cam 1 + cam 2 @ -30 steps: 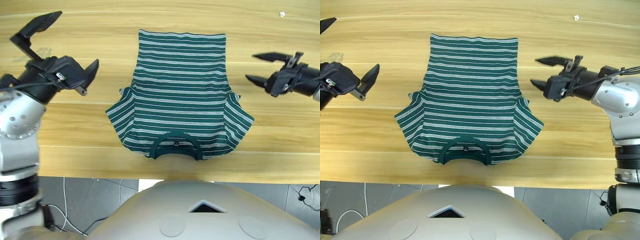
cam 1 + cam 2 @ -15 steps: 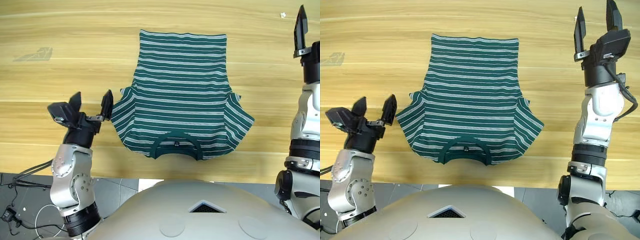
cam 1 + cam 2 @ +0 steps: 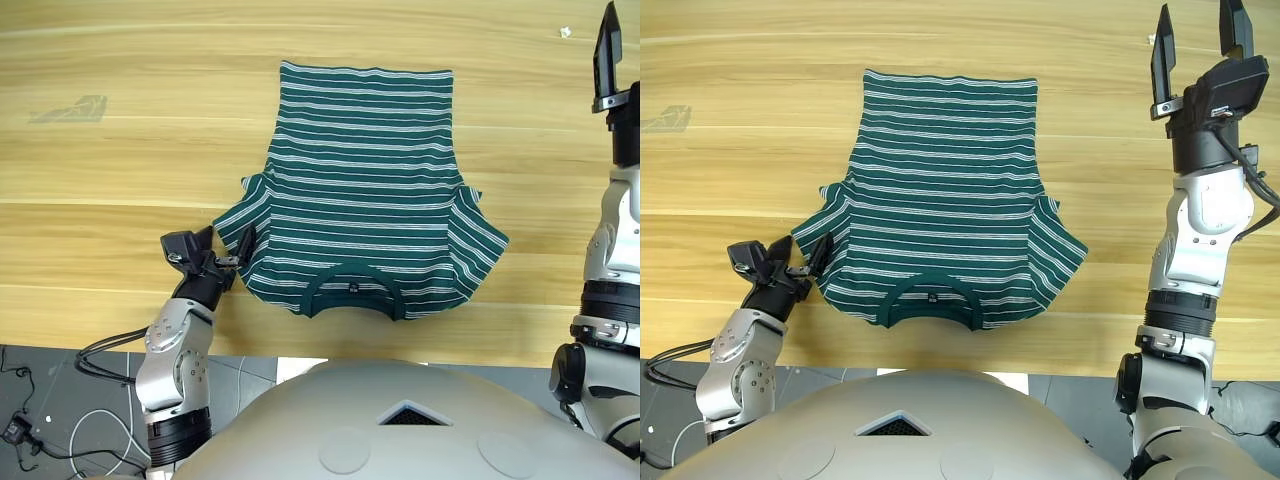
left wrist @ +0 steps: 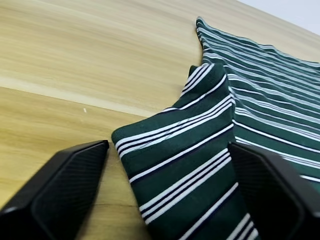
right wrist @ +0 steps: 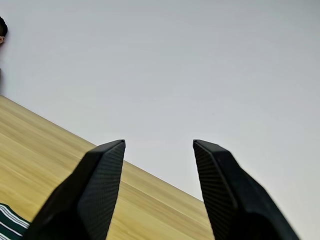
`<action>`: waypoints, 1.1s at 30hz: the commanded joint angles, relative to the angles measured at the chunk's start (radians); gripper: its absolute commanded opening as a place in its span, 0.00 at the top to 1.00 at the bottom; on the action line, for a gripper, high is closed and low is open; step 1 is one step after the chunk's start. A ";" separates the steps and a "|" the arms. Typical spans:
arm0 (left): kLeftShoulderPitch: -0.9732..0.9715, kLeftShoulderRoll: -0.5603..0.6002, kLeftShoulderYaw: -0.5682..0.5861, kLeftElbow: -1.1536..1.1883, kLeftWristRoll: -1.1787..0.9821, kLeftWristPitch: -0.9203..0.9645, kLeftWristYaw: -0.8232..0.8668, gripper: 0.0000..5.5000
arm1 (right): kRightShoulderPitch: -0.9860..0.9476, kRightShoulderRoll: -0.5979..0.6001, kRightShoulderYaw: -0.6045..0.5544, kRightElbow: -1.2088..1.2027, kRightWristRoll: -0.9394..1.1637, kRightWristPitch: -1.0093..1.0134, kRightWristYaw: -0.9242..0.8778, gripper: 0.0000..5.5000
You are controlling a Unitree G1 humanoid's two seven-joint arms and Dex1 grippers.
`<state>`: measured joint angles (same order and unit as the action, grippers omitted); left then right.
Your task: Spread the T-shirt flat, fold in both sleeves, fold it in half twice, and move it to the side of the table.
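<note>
T-shirt (image 3: 365,180) lies flat mid-table (image 3: 130,150), collar toward me, sleeves unfolded. My left gripper (image 3: 216,246), fingers apart, sits at the left sleeve's corner. My right gripper (image 3: 1195,30) is apart too, well right of the shirt.

Holds the left gripper (image 3: 803,252) low and close in on a bent arm, fingers (image 4: 65,185) spread wide. Holds the right gripper (image 3: 1196,22) far forward on a straightened forearm, fingers parted, well apart from the left claw.
</note>
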<state>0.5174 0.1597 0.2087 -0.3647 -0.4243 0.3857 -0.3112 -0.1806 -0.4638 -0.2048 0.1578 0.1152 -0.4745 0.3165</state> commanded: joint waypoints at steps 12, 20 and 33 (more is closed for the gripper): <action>-0.067 -0.027 0.046 0.083 0.007 0.033 0.127 0.68 | 0.064 0.012 -0.005 -0.008 0.006 0.000 0.017 0.54; -0.076 -0.010 0.032 0.104 0.025 0.033 0.119 0.92 | 0.062 0.031 0.013 -0.010 -0.006 0.008 0.009 0.54; -0.058 -0.009 0.012 0.086 0.033 -0.019 0.087 1.00 | 0.069 0.046 0.024 -0.011 -0.017 0.019 0.005 0.54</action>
<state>0.4401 0.1560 0.2262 -0.2811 -0.3963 0.3645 -0.2224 -0.1188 -0.4241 -0.1860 0.1579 0.1031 -0.4711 0.3234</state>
